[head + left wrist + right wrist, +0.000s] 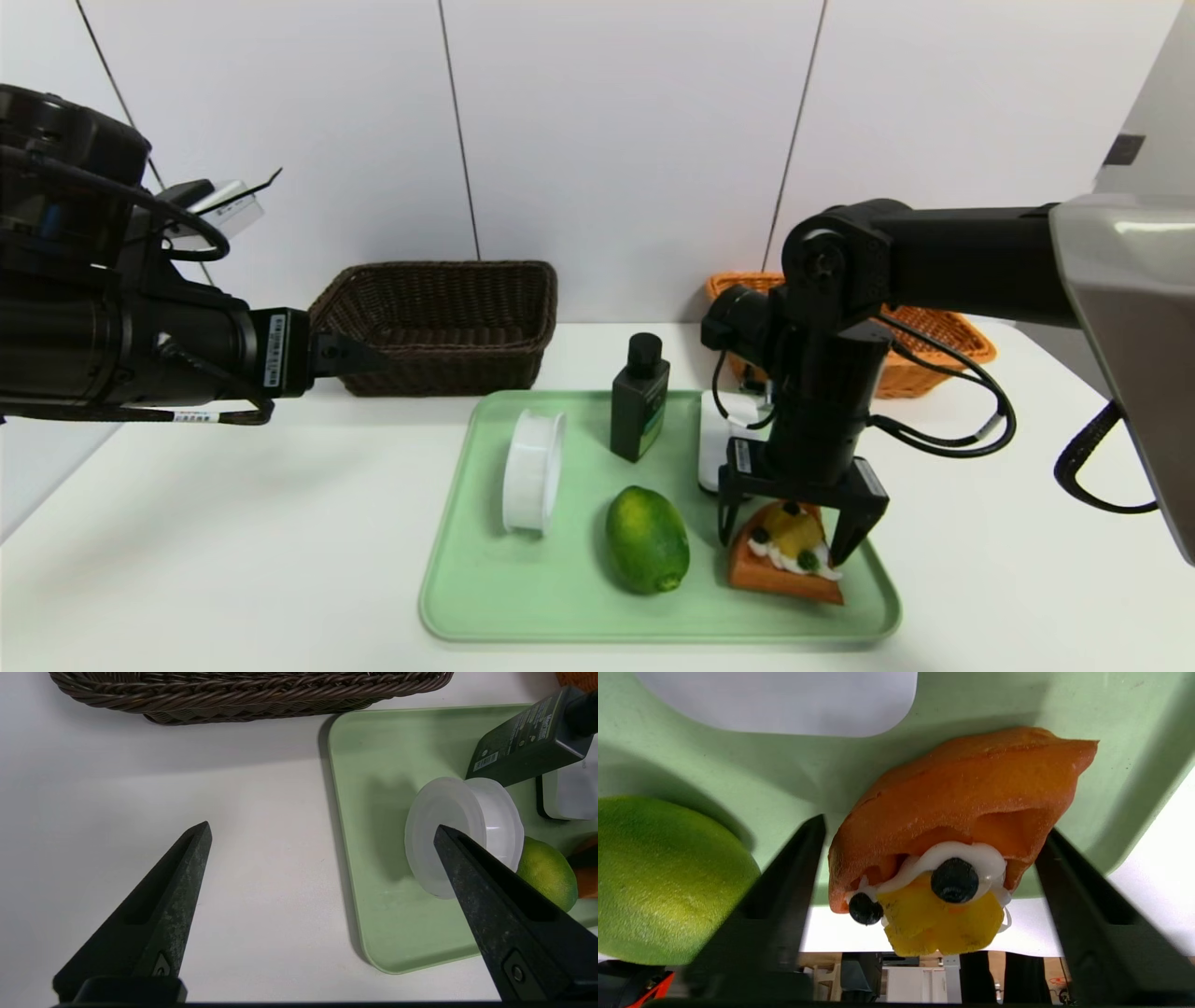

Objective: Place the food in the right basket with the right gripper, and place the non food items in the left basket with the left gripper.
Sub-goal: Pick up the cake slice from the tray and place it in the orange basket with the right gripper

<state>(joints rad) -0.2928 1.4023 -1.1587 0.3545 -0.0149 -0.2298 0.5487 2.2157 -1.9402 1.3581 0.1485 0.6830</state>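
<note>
I have the right gripper (792, 539) straddling the tart wedge (784, 557) at the tray's (485, 597) near right corner, fingers close on both flanks but gripping nothing. Next I need a firm squeeze, then a lift toward the orange basket (934, 364). The left gripper (322, 833) hangs wide, idle. I count two foods, three non-foods, two baskets.

No text can be read. Small white print and a barcode are seen on the bottle (523, 737), and printed stickers on the left arm (273, 350) and right gripper (791, 541), all too small to make out.
</note>
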